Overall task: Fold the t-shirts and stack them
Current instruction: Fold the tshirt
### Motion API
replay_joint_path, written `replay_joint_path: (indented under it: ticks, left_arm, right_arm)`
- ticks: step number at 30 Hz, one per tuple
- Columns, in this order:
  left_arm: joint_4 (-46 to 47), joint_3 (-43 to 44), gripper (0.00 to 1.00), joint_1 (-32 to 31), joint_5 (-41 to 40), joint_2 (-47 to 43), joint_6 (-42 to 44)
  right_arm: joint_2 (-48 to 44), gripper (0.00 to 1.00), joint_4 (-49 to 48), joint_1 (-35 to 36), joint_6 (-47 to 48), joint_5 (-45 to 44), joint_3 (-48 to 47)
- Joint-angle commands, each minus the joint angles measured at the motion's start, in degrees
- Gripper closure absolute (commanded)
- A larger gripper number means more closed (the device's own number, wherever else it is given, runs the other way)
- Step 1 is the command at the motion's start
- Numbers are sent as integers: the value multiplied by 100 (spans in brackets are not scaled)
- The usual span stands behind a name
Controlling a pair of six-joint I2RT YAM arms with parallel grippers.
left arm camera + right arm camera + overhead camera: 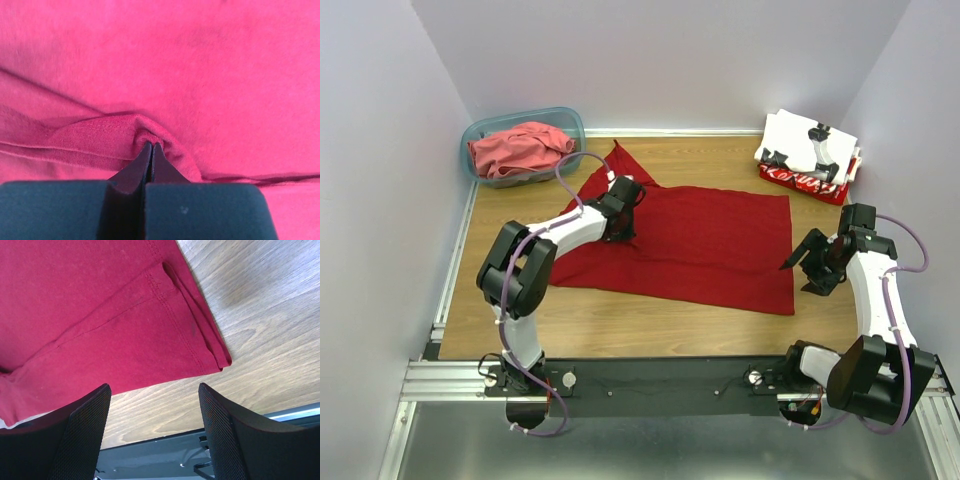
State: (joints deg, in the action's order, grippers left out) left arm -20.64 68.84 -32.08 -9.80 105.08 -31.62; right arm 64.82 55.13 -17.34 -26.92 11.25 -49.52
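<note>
Pale walls close in a wooden surface (650, 330). A deep red shirt (710, 245) lies spread across its middle, one sleeve pointing to the far side. The left hand (151, 146) is pinched tight on a raised fold of this cloth near its left end. The right hand (804, 276) hangs spread wide just off the near right corner, holding nothing. A coral shirt (520, 148) fills the teal tub (472, 135) at far left. At far right a white shirt (800, 135) lies on a lettered shirt (810, 184).
</note>
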Motion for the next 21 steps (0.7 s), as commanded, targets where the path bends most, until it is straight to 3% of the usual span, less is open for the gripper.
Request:
replay_joint_path:
  ticks: [1, 17, 21]
  left_arm:
    - [-168, 401, 100, -53, -268, 179, 226]
    - [-555, 1562, 100, -45, -242, 856, 577]
    - [-678, 1869, 93, -53, -206, 1032, 674]
  right_arm:
    - [-31, 22, -64, -32, -7, 53, 83]
    - [22, 22, -82, -23, 11, 44, 83]
    - [49, 22, -82, -32, 20, 62, 74]
